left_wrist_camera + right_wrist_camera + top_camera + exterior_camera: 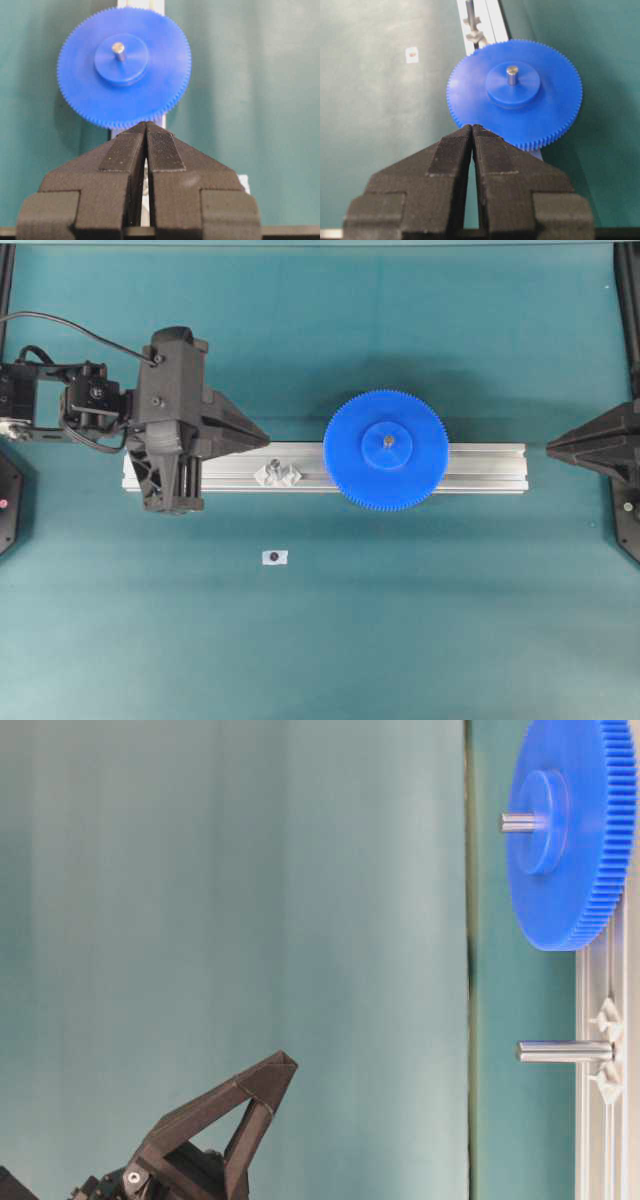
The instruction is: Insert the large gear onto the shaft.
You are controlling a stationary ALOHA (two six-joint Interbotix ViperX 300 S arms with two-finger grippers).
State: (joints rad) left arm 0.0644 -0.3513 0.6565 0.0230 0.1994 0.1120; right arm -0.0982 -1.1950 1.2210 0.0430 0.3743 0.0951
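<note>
Shut left tool (146, 127), large gear (385, 450) on shaft (387, 441)

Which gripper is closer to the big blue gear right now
Left. The left gripper sits shut over the rail just left of the large gear; the right gripper, also shut, waits farther off past the rail's right end.

A robotics lab bench: teal mat (420, 640), aluminium rail (480, 468) fixture, and two black robot arms.
</note>
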